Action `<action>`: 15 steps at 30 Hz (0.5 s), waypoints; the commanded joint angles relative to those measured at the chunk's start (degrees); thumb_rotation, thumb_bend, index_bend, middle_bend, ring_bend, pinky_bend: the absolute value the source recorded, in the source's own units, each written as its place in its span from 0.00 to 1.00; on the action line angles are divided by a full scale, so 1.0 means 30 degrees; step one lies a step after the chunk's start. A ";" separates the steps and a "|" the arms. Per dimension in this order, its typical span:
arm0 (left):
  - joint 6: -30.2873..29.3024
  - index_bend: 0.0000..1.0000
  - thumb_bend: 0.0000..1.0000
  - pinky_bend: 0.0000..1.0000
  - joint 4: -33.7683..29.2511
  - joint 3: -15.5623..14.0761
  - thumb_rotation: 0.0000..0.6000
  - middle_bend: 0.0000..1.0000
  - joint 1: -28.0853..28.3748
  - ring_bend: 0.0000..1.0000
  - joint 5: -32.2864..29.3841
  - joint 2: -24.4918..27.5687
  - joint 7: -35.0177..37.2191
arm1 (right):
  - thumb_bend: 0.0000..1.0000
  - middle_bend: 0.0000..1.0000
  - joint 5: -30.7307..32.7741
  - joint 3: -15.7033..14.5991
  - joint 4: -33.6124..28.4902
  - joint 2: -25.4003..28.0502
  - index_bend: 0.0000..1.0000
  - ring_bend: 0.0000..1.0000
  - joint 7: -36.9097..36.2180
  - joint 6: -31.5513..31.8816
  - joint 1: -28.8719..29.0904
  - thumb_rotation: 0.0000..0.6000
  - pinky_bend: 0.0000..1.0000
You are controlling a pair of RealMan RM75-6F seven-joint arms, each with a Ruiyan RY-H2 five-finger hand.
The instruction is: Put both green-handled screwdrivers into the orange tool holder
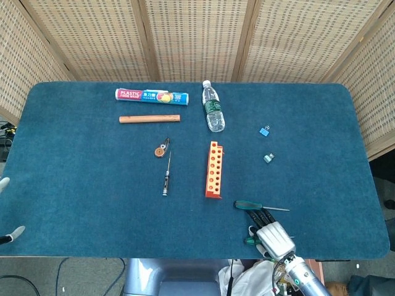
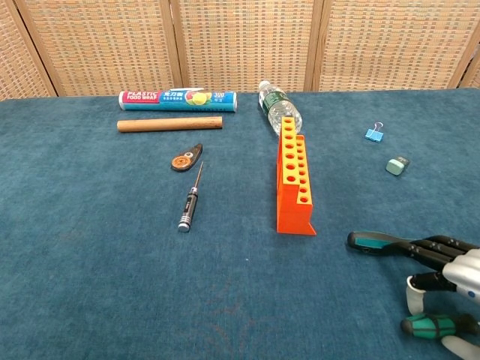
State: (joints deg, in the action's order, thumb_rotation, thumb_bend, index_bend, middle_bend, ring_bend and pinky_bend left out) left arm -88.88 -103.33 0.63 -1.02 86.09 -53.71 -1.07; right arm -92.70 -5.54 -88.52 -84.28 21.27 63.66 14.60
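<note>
A blue-carpeted table (image 1: 74, 185) carries plastic wrap (image 1: 152, 95), a wooden dowel (image 1: 150, 118), water bottle (image 1: 213, 106), orange tool holder (image 1: 213, 169), black screwdriver (image 1: 166, 177), two green-handled screwdrivers (image 1: 247, 205), binder clip (image 1: 264, 131)

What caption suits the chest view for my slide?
Right hand hovers between two green-handled screwdrivers beside the orange tool holder.

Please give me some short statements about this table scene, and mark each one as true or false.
1. The orange holder has a screwdriver in it. False: its holes show nothing inside; both green screwdrivers lie on the table.
2. The water bottle lies on its side. True.
3. The black screwdriver lies to the right of the holder. False: it lies to the left.
4. The right robot hand is near the green screwdrivers. True.
5. The wooden stick lies close to the plastic wrap box. True.
6. The blue clip sits on the holder. False: it sits on the table, off to the right.
</note>
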 commanded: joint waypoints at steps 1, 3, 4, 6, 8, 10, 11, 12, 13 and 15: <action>0.0026 0.00 0.00 0.00 -0.0011 -0.0005 1.00 0.00 0.0014 0.00 -0.0005 -0.0015 -0.0051 | 0.43 0.00 -0.0574 -0.0147 0.0020 0.0070 0.55 0.00 -0.1124 0.0547 0.0054 1.00 0.00; 0.0041 0.00 0.00 0.00 -0.0020 -0.0007 1.00 0.00 0.0021 0.00 -0.0006 -0.0017 -0.0076 | 0.44 0.00 -0.0900 -0.0217 -0.0032 0.0163 0.56 0.00 -0.1935 0.0853 0.0108 1.00 0.00; 0.0043 0.00 0.00 0.00 -0.0031 -0.0010 1.00 0.00 0.0021 0.00 -0.0004 -0.0012 -0.0077 | 0.44 0.00 -0.1031 -0.0247 -0.0091 0.0226 0.57 0.00 -0.2306 0.0979 0.0135 1.00 0.00; 0.0033 0.00 0.00 0.00 -0.0034 -0.0011 1.00 0.00 0.0015 0.00 0.0000 0.0000 -0.0054 | 0.45 0.00 -0.1375 -0.0326 -0.0341 0.0468 0.58 0.00 -0.3287 0.1320 0.0206 1.00 0.00; 0.0045 0.00 0.00 0.00 -0.0027 -0.0011 1.00 0.00 0.0020 0.00 -0.0002 0.0011 -0.0017 | 0.45 0.00 -0.1667 -0.0368 -0.0583 0.0704 0.58 0.00 -0.4102 0.1642 0.0270 1.00 0.00; 0.0104 0.00 0.00 0.00 -0.0029 -0.0015 1.00 0.00 0.0044 0.00 -0.0013 0.0034 0.0042 | 0.45 0.00 -0.1943 -0.0344 -0.0990 0.0981 0.59 0.00 -0.5000 0.2061 0.0329 1.00 0.00; 0.0174 0.00 0.00 0.00 -0.0031 -0.0032 1.00 0.00 0.0063 0.00 -0.0023 0.0063 0.0114 | 0.45 0.01 -0.2126 -0.0313 -0.1441 0.1285 0.59 0.00 -0.5760 0.2395 0.0374 1.00 0.00; 0.0204 0.00 0.00 0.00 -0.0028 -0.0035 1.00 0.00 0.0075 0.00 -0.0027 0.0079 0.0148 | 0.45 0.02 -0.2196 -0.0330 -0.1596 0.1437 0.60 0.00 -0.6040 0.2465 0.0410 1.00 0.00; 0.0279 0.00 0.00 0.00 -0.0025 -0.0042 1.00 0.00 0.0105 0.00 -0.0039 0.0110 0.0216 | 0.45 0.02 -0.2285 -0.0321 -0.1997 0.1733 0.60 0.00 -0.6613 0.2595 0.0492 1.00 0.00; 0.0414 0.00 0.00 0.00 -0.0003 -0.0043 1.00 0.00 0.0161 0.00 -0.0088 0.0151 0.0327 | 0.45 0.03 -0.2318 -0.0272 -0.2707 0.2257 0.60 0.00 -0.7462 0.2714 0.0639 1.00 0.00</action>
State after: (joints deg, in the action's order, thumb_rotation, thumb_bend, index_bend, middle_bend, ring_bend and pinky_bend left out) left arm -87.73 -103.36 0.51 -0.60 85.89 -53.31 -0.18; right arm -98.87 -6.43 -94.16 -79.52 1.69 70.65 15.90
